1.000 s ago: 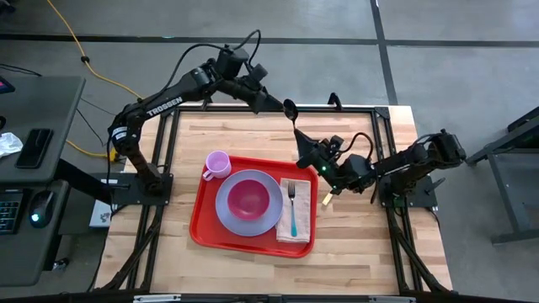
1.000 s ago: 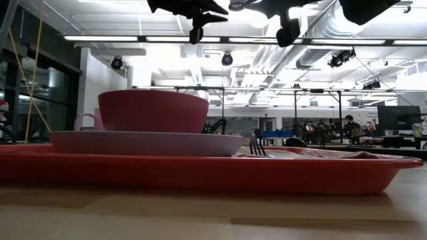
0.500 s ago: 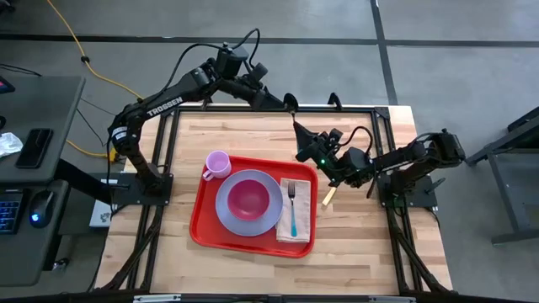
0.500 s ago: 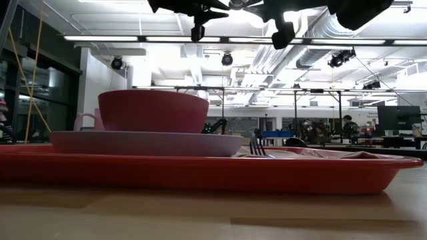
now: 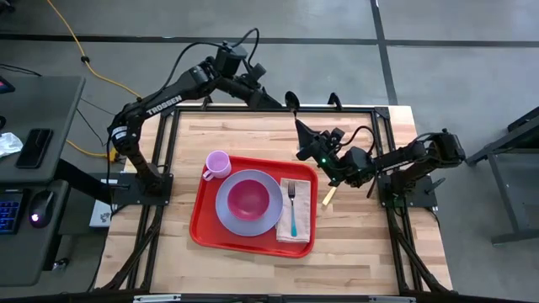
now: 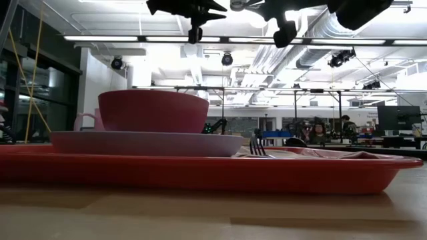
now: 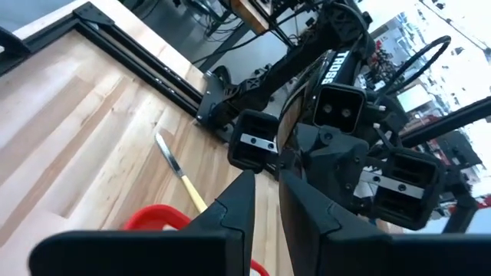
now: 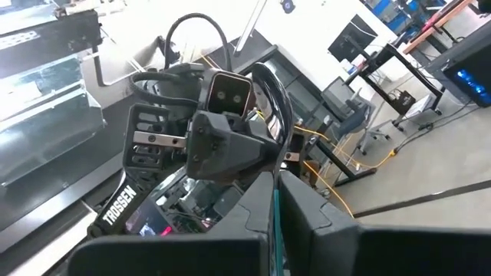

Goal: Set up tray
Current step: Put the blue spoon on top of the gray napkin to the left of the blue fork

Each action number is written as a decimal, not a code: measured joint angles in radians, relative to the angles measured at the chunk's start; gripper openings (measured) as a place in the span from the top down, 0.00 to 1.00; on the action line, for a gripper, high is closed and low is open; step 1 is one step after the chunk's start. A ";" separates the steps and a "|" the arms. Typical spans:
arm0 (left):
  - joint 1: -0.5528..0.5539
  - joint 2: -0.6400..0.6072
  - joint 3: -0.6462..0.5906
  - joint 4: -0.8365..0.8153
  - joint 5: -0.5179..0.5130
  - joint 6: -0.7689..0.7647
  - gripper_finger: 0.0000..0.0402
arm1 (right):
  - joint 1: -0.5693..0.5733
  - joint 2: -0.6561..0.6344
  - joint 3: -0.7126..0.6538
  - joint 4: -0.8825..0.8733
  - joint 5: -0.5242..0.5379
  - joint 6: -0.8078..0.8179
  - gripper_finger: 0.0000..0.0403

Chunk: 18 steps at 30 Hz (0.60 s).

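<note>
Since the red tray (image 5: 253,207) sits mid-table, nearer the front edge, I read it as mostly laid out: lavender plate (image 5: 249,203) in its middle with a magenta bowl (image 5: 249,198) on top, pink mug (image 5: 217,163) in the rear-left corner, and a napkin (image 5: 296,221) along the right side with a teal-handled fork (image 5: 292,210) lying on it, tines toward the back. That looks like a place setting, so my guess is the napkin is there as the bed for cutlery.

A knife (image 5: 328,197) with a pale handle lies on the bare wood just beside the tray's right rim, not on it; likely a piece left to place.

My right gripper (image 5: 298,127) hangs in the air behind the tray's rear-right corner, fingers pressed together, the thin teal handle of a dark spoon between them in its wrist view. My left gripper (image 5: 291,102) is raised over the table's rear edge, just beside the right one, jaws only a narrow slit apart and empty. Both tips are close, so I'd watch for a clash before going down for the knife.
</note>
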 joint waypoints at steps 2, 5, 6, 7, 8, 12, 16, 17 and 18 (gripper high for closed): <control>0.000 0.000 0.000 0.001 0.014 -0.004 0.77 | 0.000 0.000 0.000 0.000 0.004 0.000 1.00; -0.004 0.000 0.000 0.007 0.020 -0.004 0.77 | -0.007 0.000 0.000 0.000 0.008 0.001 1.00; -0.012 0.000 0.000 0.015 0.021 -0.004 0.77 | -0.012 0.000 0.000 -0.001 0.006 0.003 1.00; -0.022 0.000 0.000 0.022 0.022 -0.004 0.77 | -0.017 0.000 0.000 -0.001 0.000 0.007 1.00; -0.029 0.000 0.000 0.031 0.024 -0.005 0.77 | -0.021 0.000 0.000 -0.001 -0.005 0.012 1.00; -0.053 0.000 0.000 0.064 0.034 -0.004 0.77 | -0.038 0.000 0.000 -0.015 -0.030 0.030 1.00; -0.053 0.000 0.000 0.060 0.034 0.000 0.77 | -0.040 -0.001 0.000 -0.014 -0.035 0.029 1.00; -0.052 0.000 0.000 0.061 0.034 0.000 0.77 | -0.040 -0.001 0.000 -0.014 -0.036 0.030 1.00; -0.052 0.000 0.000 0.061 0.034 0.001 0.77 | -0.040 -0.001 0.000 -0.014 -0.039 0.030 1.00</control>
